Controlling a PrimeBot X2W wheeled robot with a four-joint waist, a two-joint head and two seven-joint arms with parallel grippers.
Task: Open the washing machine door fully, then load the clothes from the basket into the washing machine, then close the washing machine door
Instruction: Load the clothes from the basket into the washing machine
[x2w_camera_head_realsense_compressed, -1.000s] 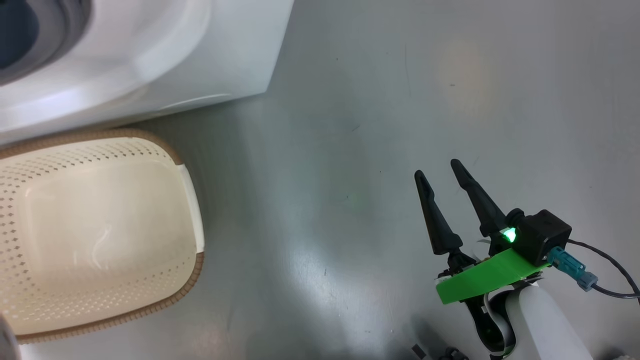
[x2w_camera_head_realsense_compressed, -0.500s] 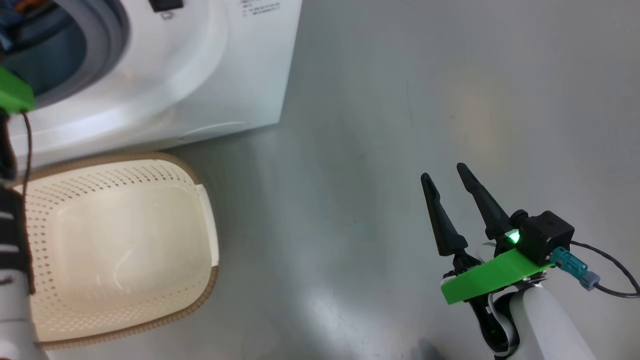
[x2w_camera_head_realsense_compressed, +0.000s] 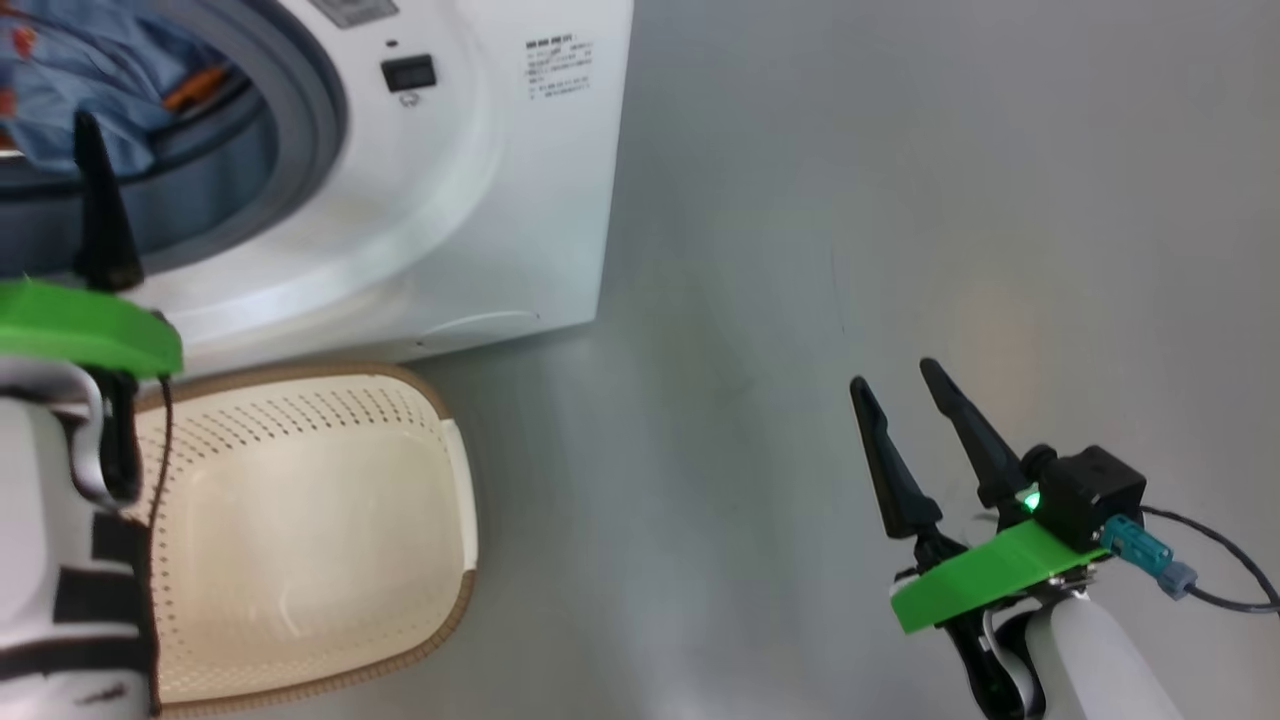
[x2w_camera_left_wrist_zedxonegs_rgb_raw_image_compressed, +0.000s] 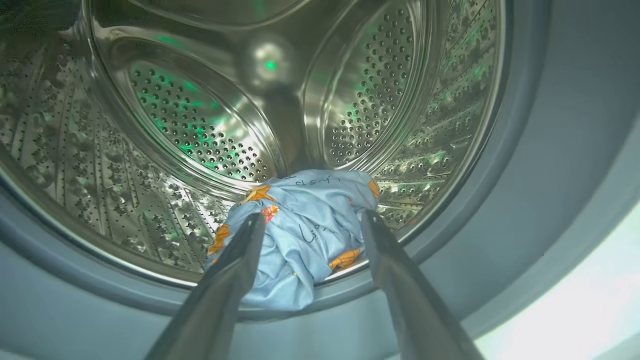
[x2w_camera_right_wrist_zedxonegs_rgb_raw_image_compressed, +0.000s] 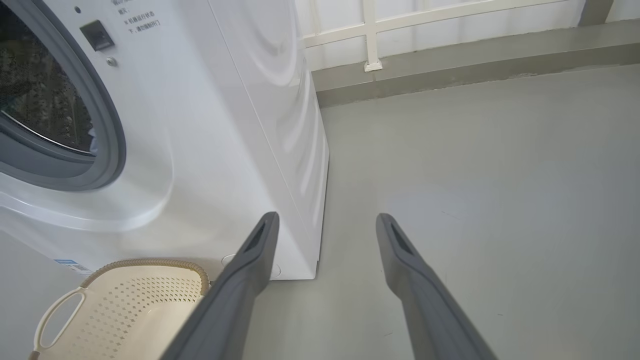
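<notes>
The white washing machine (x2w_camera_head_realsense_compressed: 470, 200) stands at the upper left with its drum mouth uncovered; the washing machine door is out of view. A light blue garment with orange prints (x2w_camera_left_wrist_zedxonegs_rgb_raw_image_compressed: 300, 230) lies on the front lip of the steel drum (x2w_camera_left_wrist_zedxonegs_rgb_raw_image_compressed: 200, 125), hanging over the grey seal. My left gripper (x2w_camera_left_wrist_zedxonegs_rgb_raw_image_compressed: 310, 220) is open just in front of it, fingers apart on either side; one dark finger (x2w_camera_head_realsense_compressed: 97, 215) rises before the opening. The cream basket (x2w_camera_head_realsense_compressed: 300, 530) on the floor below shows a bare bottom. My right gripper (x2w_camera_head_realsense_compressed: 905, 385) hovers open over the floor, holding nothing.
Grey floor (x2w_camera_head_realsense_compressed: 800, 200) stretches to the right of the machine. My pale left forearm (x2w_camera_head_realsense_compressed: 50, 560) covers the basket's left side. A low wall with a white railing (x2w_camera_right_wrist_zedxonegs_rgb_raw_image_compressed: 370, 35) runs behind the machine. The basket's white handle (x2w_camera_right_wrist_zedxonegs_rgb_raw_image_compressed: 55, 312) faces out.
The head camera has tilted up, so the drum mouth, the blue garment and my left arm have come into the picture. The right gripper has risen a little, still open.
</notes>
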